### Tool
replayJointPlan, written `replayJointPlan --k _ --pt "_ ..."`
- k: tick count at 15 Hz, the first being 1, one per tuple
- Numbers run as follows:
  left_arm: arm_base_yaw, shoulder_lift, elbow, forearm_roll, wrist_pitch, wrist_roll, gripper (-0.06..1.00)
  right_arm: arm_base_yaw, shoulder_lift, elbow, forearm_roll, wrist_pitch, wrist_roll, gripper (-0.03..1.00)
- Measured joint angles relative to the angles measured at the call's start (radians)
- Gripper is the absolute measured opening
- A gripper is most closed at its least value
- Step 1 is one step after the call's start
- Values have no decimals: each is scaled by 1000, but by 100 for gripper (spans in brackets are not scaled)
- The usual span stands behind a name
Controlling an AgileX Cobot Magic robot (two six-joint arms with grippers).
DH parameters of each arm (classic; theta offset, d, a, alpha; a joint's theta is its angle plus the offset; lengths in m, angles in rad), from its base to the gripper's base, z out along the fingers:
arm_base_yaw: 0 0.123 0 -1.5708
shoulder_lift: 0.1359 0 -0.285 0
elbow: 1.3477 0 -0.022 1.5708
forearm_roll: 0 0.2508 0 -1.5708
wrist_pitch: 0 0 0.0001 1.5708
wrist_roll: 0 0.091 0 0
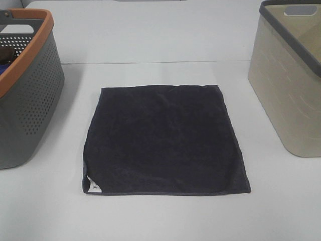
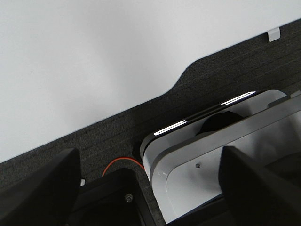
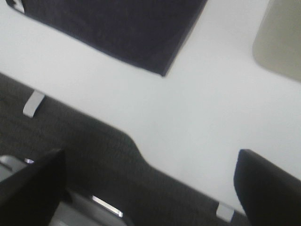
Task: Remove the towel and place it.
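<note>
While the towel (image 1: 165, 139) lies flat in the middle of the table (image 1: 160, 216), both pincers, left gripper (image 2: 148, 188) and right gripper (image 3: 150, 188), hang wide open, holding nothing. A grab might pinch only a thin edge and slip. Its white tag (image 1: 92, 186) sits at seven o'clock; no words readable.

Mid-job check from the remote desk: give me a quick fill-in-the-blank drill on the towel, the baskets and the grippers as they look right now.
1. The towel lies spread ____ on the table.
2. Its small white tag is at the near-____ corner in the high view.
3. The rim of the grey basket is ____ in colour.
4. The beige basket stands to the ____ of the towel in the high view.

Missing words: flat; left; orange; right
</note>
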Motion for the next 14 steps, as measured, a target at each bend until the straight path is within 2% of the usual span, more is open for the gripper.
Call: replayJointPlan --k 2,6,7,9,11,14 --pt "0 -95 5 -31 -4 36 75 0 -33 20 0 -54 -25 90" --pt "0 -218 8 -118 -4 178 75 0 -41 28 57 -60 -95 90" --pt "0 -219 -1 -133 -4 229 75 0 -41 28 69 -60 -97 90" --pt "0 -222 -29 -152 -17 404 75 0 -41 28 72 -60 -97 90" --pt "0 -223 -12 -154 -78 516 75 0 -41 28 79 -60 -97 90" --pt "0 -223 22 -125 -142 503 75 0 -41 28 84 -60 -97 90"
